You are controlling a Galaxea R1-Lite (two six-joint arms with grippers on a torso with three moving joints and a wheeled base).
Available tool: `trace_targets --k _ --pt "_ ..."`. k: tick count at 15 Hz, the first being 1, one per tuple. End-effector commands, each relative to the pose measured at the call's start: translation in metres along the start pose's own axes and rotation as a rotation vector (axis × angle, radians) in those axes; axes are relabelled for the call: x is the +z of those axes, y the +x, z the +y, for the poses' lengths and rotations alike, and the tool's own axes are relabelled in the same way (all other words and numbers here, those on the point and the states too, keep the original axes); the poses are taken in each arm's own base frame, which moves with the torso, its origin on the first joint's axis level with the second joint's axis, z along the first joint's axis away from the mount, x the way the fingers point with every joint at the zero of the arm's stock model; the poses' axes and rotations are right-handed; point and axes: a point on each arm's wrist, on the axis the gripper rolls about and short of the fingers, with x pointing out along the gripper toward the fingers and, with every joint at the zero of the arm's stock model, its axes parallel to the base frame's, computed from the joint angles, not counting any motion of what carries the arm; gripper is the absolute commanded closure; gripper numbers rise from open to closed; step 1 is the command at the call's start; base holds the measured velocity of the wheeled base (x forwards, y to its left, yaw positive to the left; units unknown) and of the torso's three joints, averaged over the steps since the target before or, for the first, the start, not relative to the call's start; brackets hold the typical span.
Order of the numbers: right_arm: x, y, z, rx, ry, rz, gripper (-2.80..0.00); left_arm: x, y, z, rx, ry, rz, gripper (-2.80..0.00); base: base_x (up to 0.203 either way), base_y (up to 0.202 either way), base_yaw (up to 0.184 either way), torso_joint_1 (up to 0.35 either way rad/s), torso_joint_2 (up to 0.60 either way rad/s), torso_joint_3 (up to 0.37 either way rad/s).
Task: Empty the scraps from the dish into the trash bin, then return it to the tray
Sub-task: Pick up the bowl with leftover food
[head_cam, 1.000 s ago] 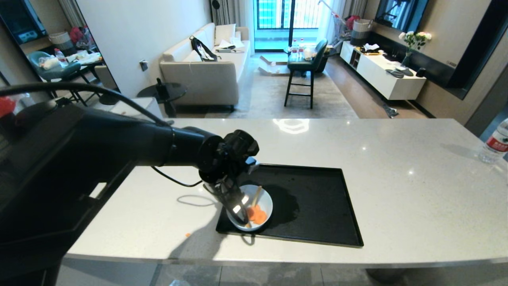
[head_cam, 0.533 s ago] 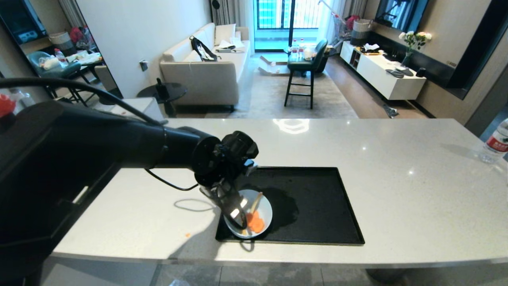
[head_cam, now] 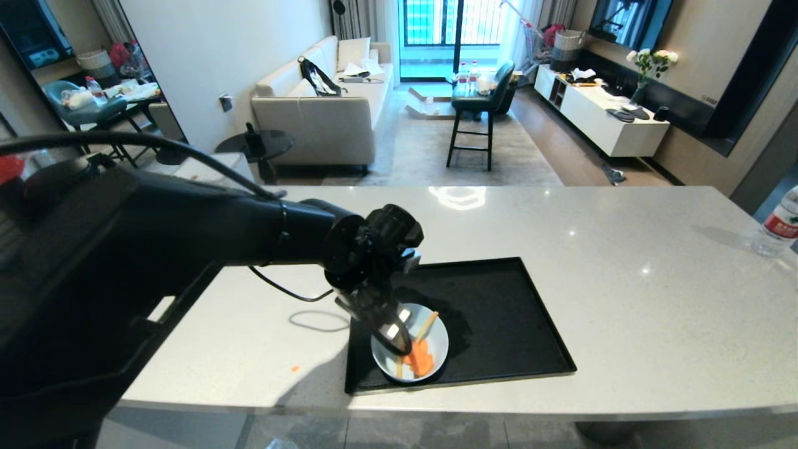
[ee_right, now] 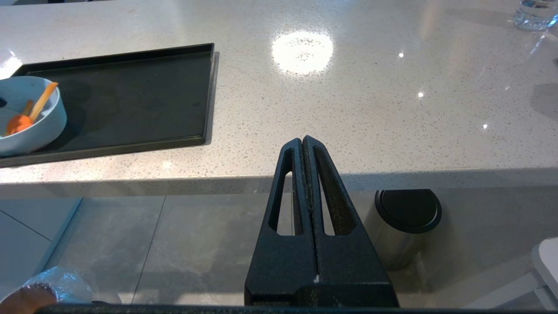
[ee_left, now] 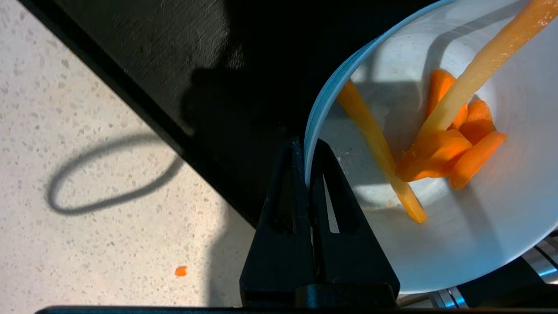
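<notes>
A tiny orange crumb (head_cam: 295,368) lay on the speckled white stone counter (head_cam: 623,299), left of the large flat glossy black tray (head_cam: 499,324). The left gripper (head_cam: 399,340) reached down from the left, its jaws clamped on the far-left rim of the small round pale bluish-white ceramic bowl (head_cam: 436,349), one finger inside the wall and one outside. The bowl sat at the tray's near-left corner, holding the orange carrot slices and pale yellow sticks (head_cam: 419,357). The right gripper (ee_right: 303,144) hung higher than the counter top, jaws together and empty. A clear plastic water bottle (head_cam: 776,227) stood at the far right.
</notes>
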Motion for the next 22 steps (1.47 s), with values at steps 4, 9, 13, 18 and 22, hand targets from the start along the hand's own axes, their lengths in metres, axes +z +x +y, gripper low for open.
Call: trace_targets --k 4,9,13,18,22 --pt "0.000 0.000 0.000 0.000 0.001 0.001 0.00 0.011 0.014 -0.004 0.004 0.002 0.001 0.00 0.000 0.000 0.000 0.000 0.00 0.000" --pt "0.000 0.000 0.000 0.000 0.000 -0.001 0.00 0.017 -0.032 0.009 0.007 -0.059 -0.022 0.00 0.000 0.000 0.000 0.000 0.00 0.000" --pt "0.000 0.000 0.000 0.000 0.001 -0.001 0.00 0.009 -0.065 0.021 0.010 -0.099 -0.015 0.00 0.000 0.000 0.000 0.000 0.00 0.000" --pt "0.000 0.000 0.000 0.000 0.001 -0.001 0.00 -0.018 -0.117 0.043 -0.064 -0.253 0.038 0.00 0.000 0.000 0.000 0.000 0.00 0.000" --pt "0.000 0.000 0.000 0.000 0.001 -0.001 0.00 -0.045 -0.146 0.082 -0.019 -0.433 0.012 0.00 0.000 0.000 0.000 0.000 0.00 0.000"
